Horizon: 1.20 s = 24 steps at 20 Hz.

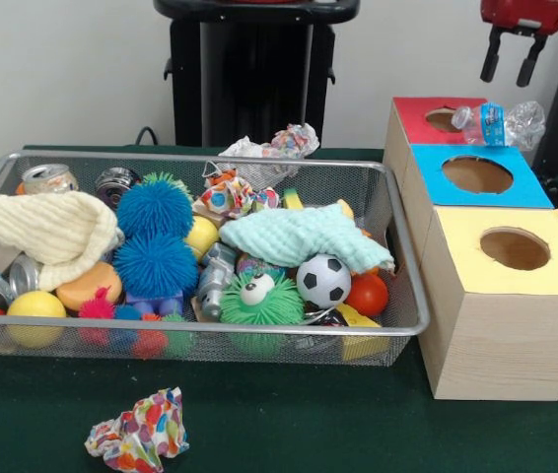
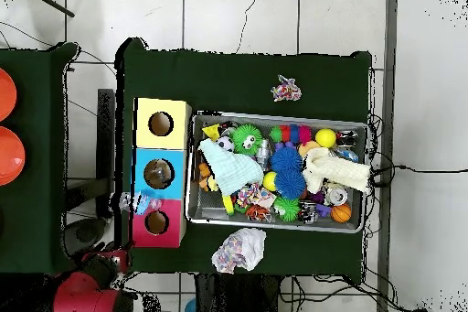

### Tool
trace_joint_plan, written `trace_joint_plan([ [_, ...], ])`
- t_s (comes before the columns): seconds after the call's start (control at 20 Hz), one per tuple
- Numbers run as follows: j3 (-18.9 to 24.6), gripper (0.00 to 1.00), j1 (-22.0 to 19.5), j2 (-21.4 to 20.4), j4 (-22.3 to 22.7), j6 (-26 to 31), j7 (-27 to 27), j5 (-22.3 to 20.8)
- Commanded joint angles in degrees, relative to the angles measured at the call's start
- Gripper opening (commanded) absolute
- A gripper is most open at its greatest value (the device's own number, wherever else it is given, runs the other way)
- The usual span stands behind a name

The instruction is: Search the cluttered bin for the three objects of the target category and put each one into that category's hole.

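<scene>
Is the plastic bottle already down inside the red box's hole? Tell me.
No, the plastic bottle lies on top of the red box, beside its hole rather than in it.

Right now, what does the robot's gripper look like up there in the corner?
The gripper has a shiny red body with two short black fingers sticking down from it, like little prongs. From above, the arm is a rounded red shape with black parts. A small white patch can be made out on the gripper's red body.

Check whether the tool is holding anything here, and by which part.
Nothing is held. The tool hangs open and empty beyond the red box's far corner; the plastic bottle lies on that box, untouched.
</scene>
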Motion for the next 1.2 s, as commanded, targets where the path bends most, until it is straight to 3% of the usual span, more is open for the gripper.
trace_joint_plan([
  [0.05, 11.5, 1.00, -9.8, -6.6, 6.3, -4.0, 4.0, -4.7],
  [0.45, 10.1, 1.00, -7.6, -6.4, 3.7, -1.0, 7.0, -6.1],
  [1.2, 8.1, 1.00, -4.2, -4.4, 2.0, -0.6, 9.2, -7.4],
])
